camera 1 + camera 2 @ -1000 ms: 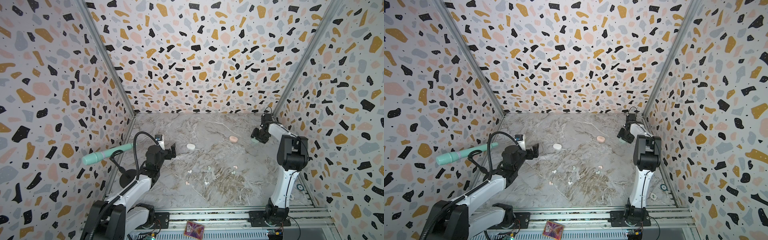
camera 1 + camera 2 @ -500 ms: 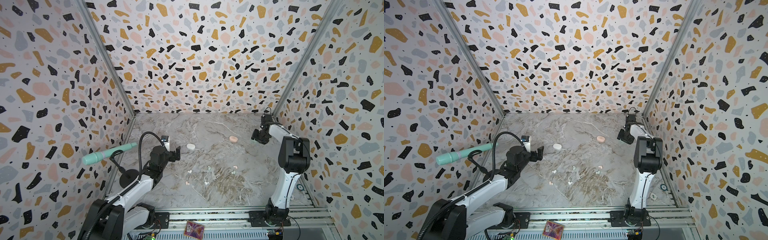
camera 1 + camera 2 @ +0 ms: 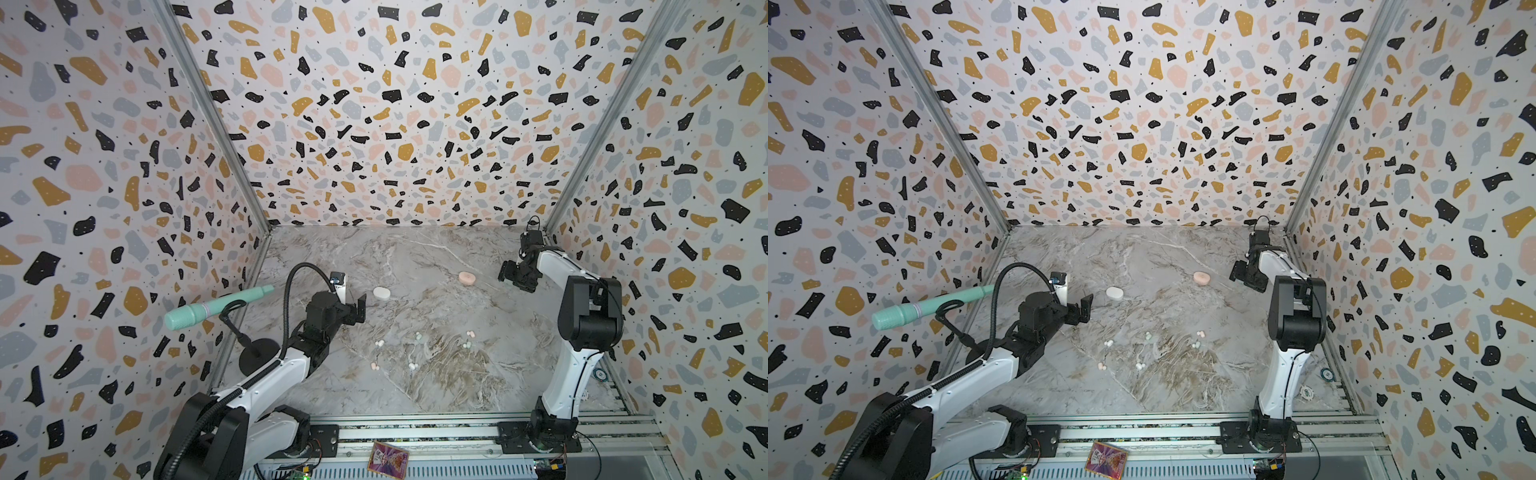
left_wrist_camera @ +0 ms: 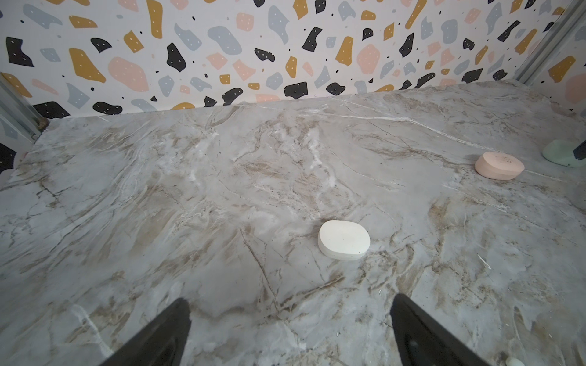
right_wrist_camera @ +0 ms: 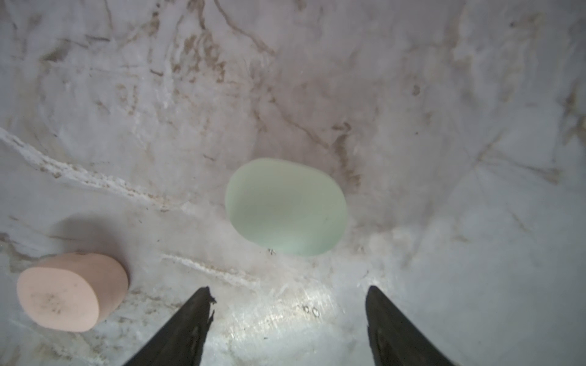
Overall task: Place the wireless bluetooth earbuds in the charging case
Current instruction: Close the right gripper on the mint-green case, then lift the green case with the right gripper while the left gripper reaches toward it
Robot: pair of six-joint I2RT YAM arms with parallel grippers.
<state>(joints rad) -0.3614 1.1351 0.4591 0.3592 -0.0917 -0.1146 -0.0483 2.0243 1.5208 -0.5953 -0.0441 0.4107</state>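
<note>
left gripper (image 4: 290, 299) — jaws wide, empty | white case (image 4: 344, 240) just ahead of it | right gripper (image 5: 288, 287) — jaws apart, empty | mint case (image 5: 285, 206) just ahead, apart

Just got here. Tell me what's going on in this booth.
Nothing is held right now. The left gripper is open and pointed at the white case on the marble table, but short of it. The right gripper is open above the mint case, not touching it, with the pink case beside it. The earbuds lie loose in pairs mid-table, and all three cases look shut.
</note>
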